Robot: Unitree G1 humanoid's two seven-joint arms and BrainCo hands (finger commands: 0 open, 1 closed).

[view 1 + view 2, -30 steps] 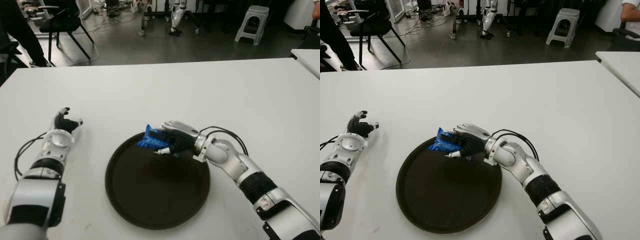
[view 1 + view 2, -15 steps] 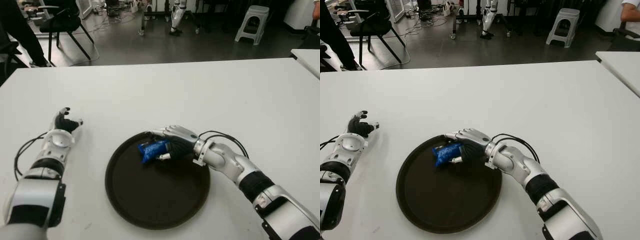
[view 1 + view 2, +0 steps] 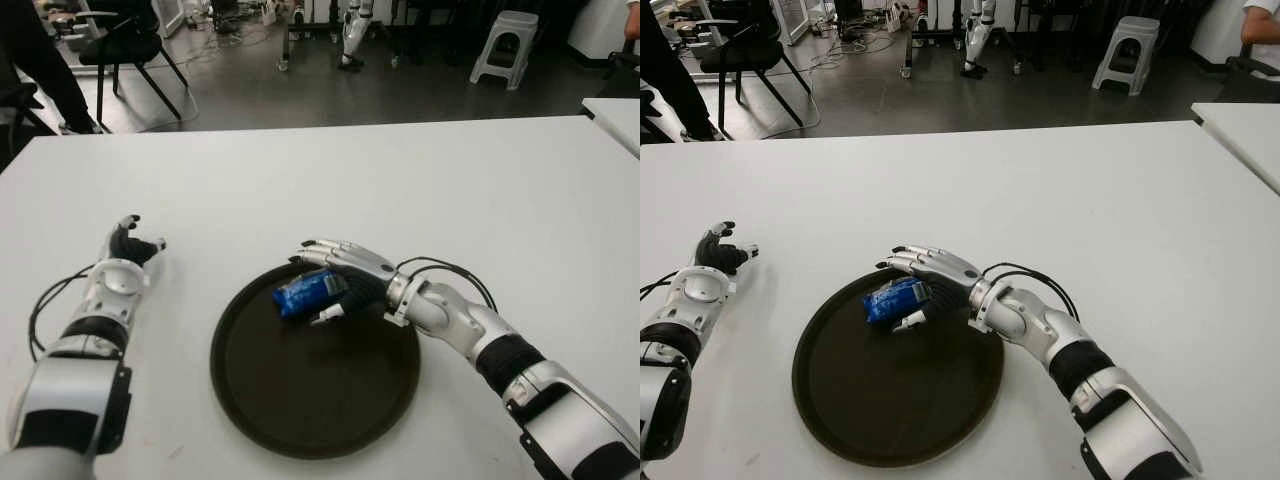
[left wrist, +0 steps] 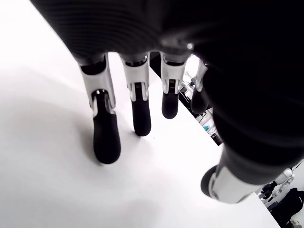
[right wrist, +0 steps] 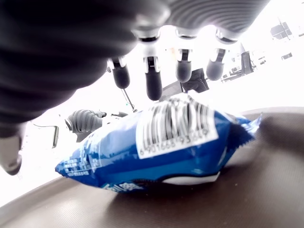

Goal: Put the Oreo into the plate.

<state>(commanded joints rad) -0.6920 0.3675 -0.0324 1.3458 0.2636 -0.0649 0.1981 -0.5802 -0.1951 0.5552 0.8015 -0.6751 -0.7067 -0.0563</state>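
The blue Oreo pack (image 3: 303, 292) lies on the dark round plate (image 3: 310, 405), near its far rim. My right hand (image 3: 345, 275) hovers over the pack with its fingers spread, and the thumb sits beside it. In the right wrist view the pack (image 5: 156, 142) rests on the plate's surface (image 5: 199, 204) with the fingertips (image 5: 153, 88) extended above it, not clasping it. My left hand (image 3: 130, 246) shows on the white table (image 3: 400, 180) left of the plate, fingers relaxed and holding nothing (image 4: 135, 109).
Beyond the table's far edge are a black chair (image 3: 125, 50) and a grey stool (image 3: 505, 45) on the floor. A second white table (image 3: 615, 115) stands at the right. A person's legs (image 3: 35, 60) show at the far left.
My right hand brought the Oreo pack down from the plate's far rim onto the plate and spread its fingers off it. The left hand has stayed still.
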